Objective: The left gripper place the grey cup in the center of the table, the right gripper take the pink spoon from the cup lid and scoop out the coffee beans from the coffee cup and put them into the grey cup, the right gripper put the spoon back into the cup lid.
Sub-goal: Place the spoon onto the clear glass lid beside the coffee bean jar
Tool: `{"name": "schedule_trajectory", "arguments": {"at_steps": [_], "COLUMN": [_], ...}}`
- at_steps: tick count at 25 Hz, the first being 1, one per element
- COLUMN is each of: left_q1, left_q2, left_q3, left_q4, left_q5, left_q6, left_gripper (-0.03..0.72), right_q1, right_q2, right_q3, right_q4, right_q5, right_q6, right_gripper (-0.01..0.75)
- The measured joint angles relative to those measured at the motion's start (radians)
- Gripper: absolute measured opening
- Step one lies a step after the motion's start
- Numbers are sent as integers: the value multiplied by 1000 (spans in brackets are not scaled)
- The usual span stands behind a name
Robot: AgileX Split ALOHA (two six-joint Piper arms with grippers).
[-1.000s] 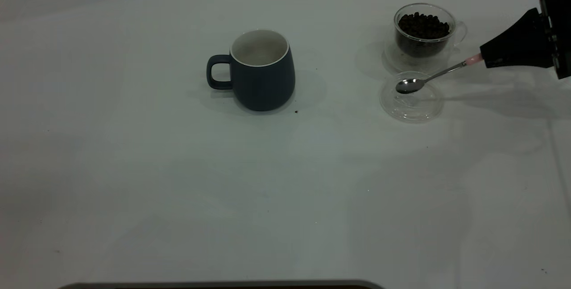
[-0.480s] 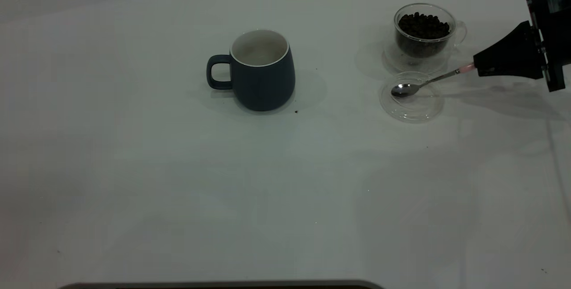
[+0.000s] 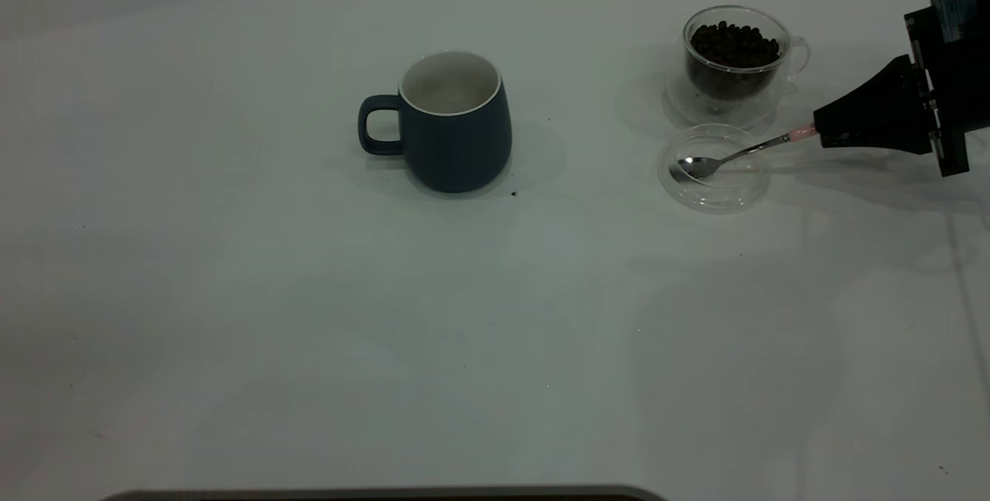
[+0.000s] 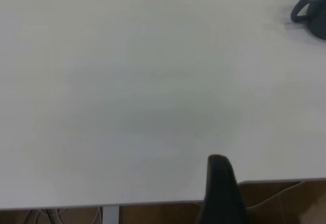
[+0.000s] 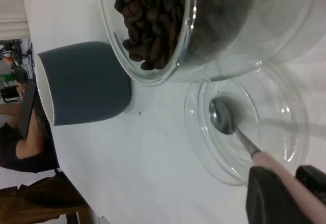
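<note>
The grey cup [image 3: 456, 130] stands upright mid-table [image 3: 495, 331], handle toward the left; it also shows in the wrist views [image 4: 310, 12] [image 5: 84, 81]. At the far right my right gripper [image 3: 821, 130] [image 5: 286, 177] is shut on the pink spoon [image 3: 735, 155] by its handle. The spoon's steel bowl [image 5: 224, 116] rests inside the clear cup lid [image 3: 715, 192] [image 5: 285, 117]. Just behind the lid stands the glass coffee cup [image 3: 777, 72] [image 5: 244, 30], holding coffee beans [image 3: 735, 43] [image 5: 147, 20]. My left gripper [image 4: 220, 188] is parked off the table's edge, far from the cup.
A single stray bean [image 3: 513, 194] lies on the table by the grey cup's base. A person [image 5: 15, 132] sits beyond the table's far side in the right wrist view. A dark rounded edge [image 3: 387, 493] runs along the table's front.
My right gripper has come down and slightly left with the spoon. The spoon's bowl dropped from above the lid's rim to rest inside the lid.
</note>
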Motion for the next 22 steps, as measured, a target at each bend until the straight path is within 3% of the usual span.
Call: {"name": "schedule_trajectory", "arguments": {"at_steps": [5,12,22], "left_q1": [0,0,0], "left_q2": [0,0,0], "left_q3": [0,0,0], "left_q4": [0,0,0], "left_q5": [0,0,0], "left_q6": [0,0,1], "left_gripper": [567,567,567], "right_q1": [0,0,0], "right_q2": [0,0,0], "right_q3": [-1,-1,-1], "right_q4": [-12,-51,-43], "right_q5": [-12,-49,-99], "right_q6": [-10,-22,-53], "right_gripper": [158,317,436]}}
